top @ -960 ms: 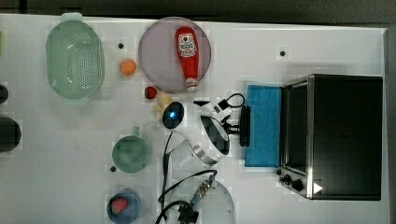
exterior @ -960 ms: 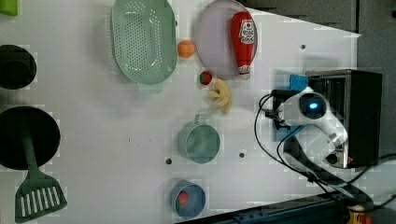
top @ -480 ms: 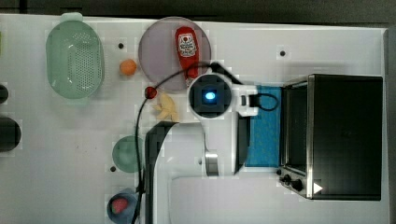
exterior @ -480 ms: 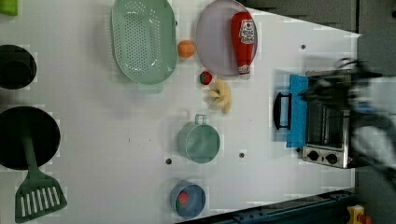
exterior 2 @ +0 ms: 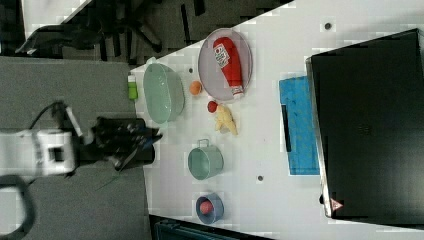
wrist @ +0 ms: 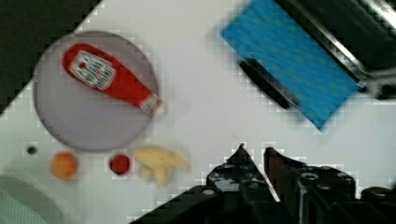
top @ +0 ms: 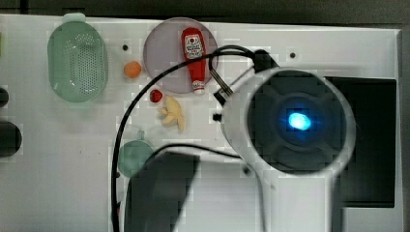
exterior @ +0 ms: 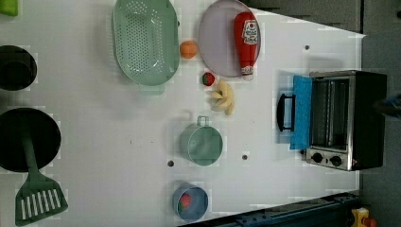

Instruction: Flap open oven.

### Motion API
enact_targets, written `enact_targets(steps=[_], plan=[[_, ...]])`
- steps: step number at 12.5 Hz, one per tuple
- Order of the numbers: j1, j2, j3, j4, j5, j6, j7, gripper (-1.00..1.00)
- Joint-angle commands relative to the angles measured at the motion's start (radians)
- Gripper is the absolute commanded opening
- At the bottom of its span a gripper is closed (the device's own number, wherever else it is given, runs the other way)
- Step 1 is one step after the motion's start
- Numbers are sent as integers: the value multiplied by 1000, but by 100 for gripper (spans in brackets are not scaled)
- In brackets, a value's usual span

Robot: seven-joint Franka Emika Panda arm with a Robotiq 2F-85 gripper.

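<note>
The oven (exterior: 340, 120) stands at the table's (exterior: 118, 142) edge on the left view's right, its blue door (exterior: 301, 112) folded down flat onto the table with the black bar handle (exterior: 285, 112) at the door's outer end. The open cavity with its wire rack shows behind the door, and two black knobs sit at the front corner nearest the left view's bottom.

In the wrist view the gripper (wrist: 254, 156) hangs above bare table, apart from the door; its two black fingers stand close together with a narrow gap, and nothing is between them. In the top view the arm's white housing (top: 290, 125) with a blue light covers most of the oven.

A ketchup bottle (exterior: 247, 41) lies on a round plate (exterior: 217, 42) near the table's far edge. An orange ball (exterior: 188, 49), a small red fruit (exterior: 207, 78) and a bunch of bananas (exterior: 224, 97) lie beside the plate. A green colander (exterior: 145, 42), a green pot (exterior: 201, 143) and a blue bowl (exterior: 190, 202) sit further along the table.
</note>
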Motion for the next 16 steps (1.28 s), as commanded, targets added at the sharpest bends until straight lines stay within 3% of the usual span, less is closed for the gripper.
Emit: enact_targets(steps=[1,16], plan=[[4,34,-4,71,18,-104,99,-65],[5,43,-2,86,18,-99,99,-65]])
